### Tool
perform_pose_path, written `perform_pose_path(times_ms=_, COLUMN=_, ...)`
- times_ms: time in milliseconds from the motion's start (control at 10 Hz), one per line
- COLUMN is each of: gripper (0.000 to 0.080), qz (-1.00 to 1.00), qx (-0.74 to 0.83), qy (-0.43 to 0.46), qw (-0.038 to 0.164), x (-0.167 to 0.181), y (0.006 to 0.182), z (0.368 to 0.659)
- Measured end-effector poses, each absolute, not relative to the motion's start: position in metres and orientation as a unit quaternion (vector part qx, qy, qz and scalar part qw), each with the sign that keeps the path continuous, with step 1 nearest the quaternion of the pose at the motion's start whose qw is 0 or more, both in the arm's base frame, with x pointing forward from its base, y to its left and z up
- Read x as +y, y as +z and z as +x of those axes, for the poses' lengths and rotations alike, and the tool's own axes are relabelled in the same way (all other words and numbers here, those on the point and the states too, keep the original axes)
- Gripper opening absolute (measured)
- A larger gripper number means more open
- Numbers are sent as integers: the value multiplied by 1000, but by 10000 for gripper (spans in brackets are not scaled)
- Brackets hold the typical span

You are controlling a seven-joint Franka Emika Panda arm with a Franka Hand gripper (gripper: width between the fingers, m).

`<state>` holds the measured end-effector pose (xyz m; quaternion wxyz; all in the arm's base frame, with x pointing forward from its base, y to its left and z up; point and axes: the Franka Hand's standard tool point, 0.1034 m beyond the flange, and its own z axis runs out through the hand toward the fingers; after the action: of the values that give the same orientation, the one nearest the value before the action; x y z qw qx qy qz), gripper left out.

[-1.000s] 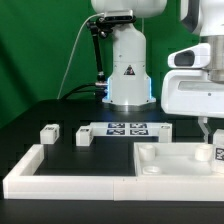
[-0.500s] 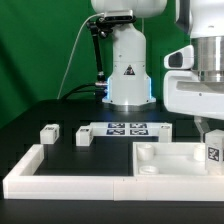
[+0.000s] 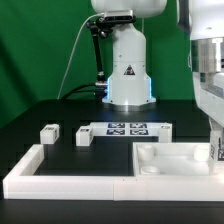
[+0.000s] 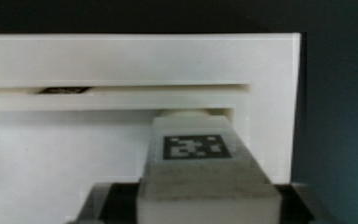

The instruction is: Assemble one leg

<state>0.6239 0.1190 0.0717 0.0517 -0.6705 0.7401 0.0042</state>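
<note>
My gripper [image 3: 216,138] is at the exterior view's far right, over the near right corner of the large white square tabletop [image 3: 170,160]. It is shut on a leg [image 3: 218,150], which is mostly cut off by the frame edge. In the wrist view the held leg [image 4: 195,160] stands upright between the dark fingers [image 4: 123,205], its marker tag facing the camera, with the tabletop [image 4: 140,70] behind it. Two more legs [image 3: 48,132] [image 3: 85,136] lie on the black table at the exterior view's left.
The marker board [image 3: 125,129] lies in front of the robot base [image 3: 127,70]. A long white low border wall [image 3: 60,175] runs along the front and turns back at the exterior view's left.
The gripper with the leg has turned in place, so the leg's tag is now almost out of frame. The other parts have not moved.
</note>
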Motion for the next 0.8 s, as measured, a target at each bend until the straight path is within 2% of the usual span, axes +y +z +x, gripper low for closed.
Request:
perform_pose_path(times_ms=500, gripper=293, qz=-540, qx=839, qy=24, qw=60, x=120, y=72, z=625)
perform_pose_path(times_ms=600, gripper=371, qz=-535, qx=842, qy=27, qw=63, x=122, y=72, z=625)
perform_pose_path(times_ms=700, gripper=371, qz=-540, qx=839, qy=29, qw=65, x=124, y=72, z=624)
perform_pose_path(times_ms=800, gripper=514, qz=-553, qx=830, qy=28, qw=65, x=124, y=72, z=624)
